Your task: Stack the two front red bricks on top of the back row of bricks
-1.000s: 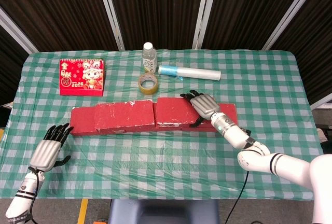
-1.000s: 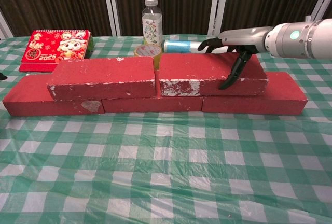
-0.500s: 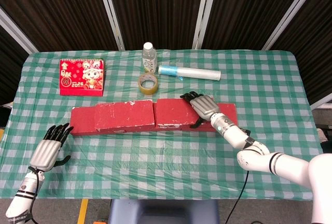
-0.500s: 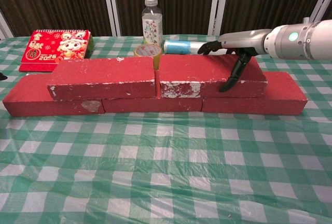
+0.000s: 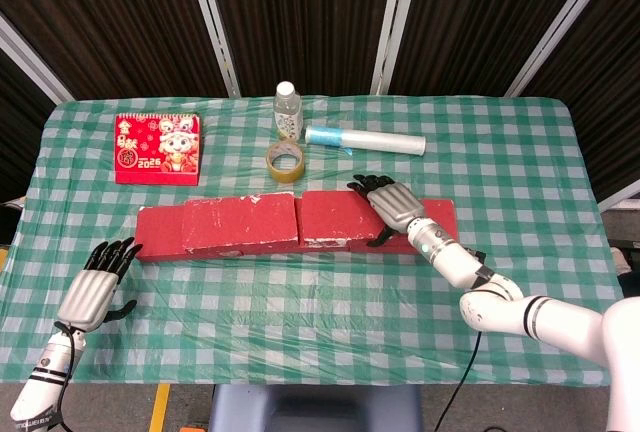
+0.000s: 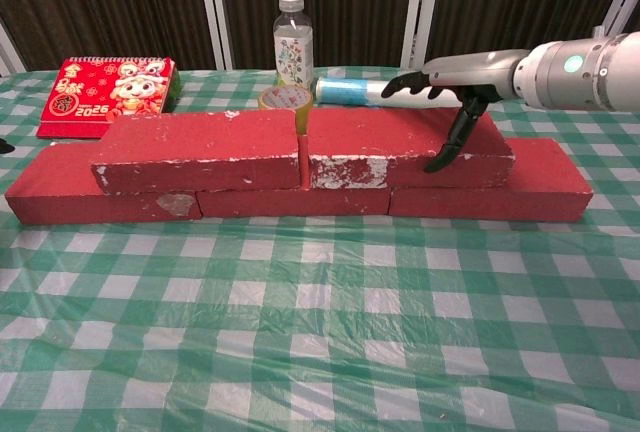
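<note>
**Stacking bricks: both top ones are up on the row**

Covering pretty much everything is the green checked tablecloth [image 5: 300,292]. On it sits the back row of bricks [image 6: 540,187], running left to right, with the left top brick [image 6: 195,149] and the right top brick [image 6: 400,147] lying flat on top, ends nearly touching in the middle.

The right hand [image 5: 392,204] sits at the right end of the right top brick, fingers spread, nothing gripped. In the chest view the thumb hangs down over the brick's front face; whether it actually touches, can't tell. The left hand [image 5: 92,290] only shows in the head view, down at the near left corner, fingers apart and holding nothing, fingertips close by the left end of the bricks.

Behind the row: red calendar [image 5: 158,148] far left, a rolled blue-and-white bundle [image 5: 365,139], a clear water bottle [image 6: 292,44] standing upright with its cap on, and a tape roll [image 5: 285,162] just in front of it. Can't make out what's inside the bottle.
</note>
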Motion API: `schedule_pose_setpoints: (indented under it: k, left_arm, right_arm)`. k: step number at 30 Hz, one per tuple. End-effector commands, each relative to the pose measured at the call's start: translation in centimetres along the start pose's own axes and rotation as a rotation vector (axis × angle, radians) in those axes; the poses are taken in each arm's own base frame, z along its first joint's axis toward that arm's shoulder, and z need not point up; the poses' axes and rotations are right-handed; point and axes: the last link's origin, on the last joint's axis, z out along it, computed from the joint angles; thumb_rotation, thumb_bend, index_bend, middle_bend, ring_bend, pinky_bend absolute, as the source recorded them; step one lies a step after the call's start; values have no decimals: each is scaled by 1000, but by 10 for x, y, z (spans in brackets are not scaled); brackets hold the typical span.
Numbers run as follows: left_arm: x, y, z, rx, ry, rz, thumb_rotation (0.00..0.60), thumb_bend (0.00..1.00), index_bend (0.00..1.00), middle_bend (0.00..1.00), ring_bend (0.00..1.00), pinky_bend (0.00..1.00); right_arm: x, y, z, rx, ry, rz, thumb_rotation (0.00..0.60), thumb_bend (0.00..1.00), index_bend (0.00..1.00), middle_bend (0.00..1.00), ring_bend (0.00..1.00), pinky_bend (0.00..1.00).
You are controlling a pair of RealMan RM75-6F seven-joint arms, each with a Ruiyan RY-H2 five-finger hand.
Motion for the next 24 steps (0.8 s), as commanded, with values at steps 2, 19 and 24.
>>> schedule_pose_setpoints:
  k: [2, 19, 24]
  left_arm:
    - [1, 0, -1, -3, 6, 1, 600, 256, 0, 0, 0, 27]
    - [0, 6, -3, -19, 7, 8, 600, 256, 0, 0, 0, 27]
    - [-1, 5, -2, -16, 6, 9, 600, 255, 0, 0, 0, 27]
  right_arm:
    - [11, 7, -22, 8, 48, 26, 600, 41, 0, 38, 0, 184]
    - [10, 114, -104, -180, 111, 8, 569, 40, 373, 33, 0, 137]
    - [-16, 122, -95, -187, 37, -4, 568, 40, 391, 33, 0, 134]
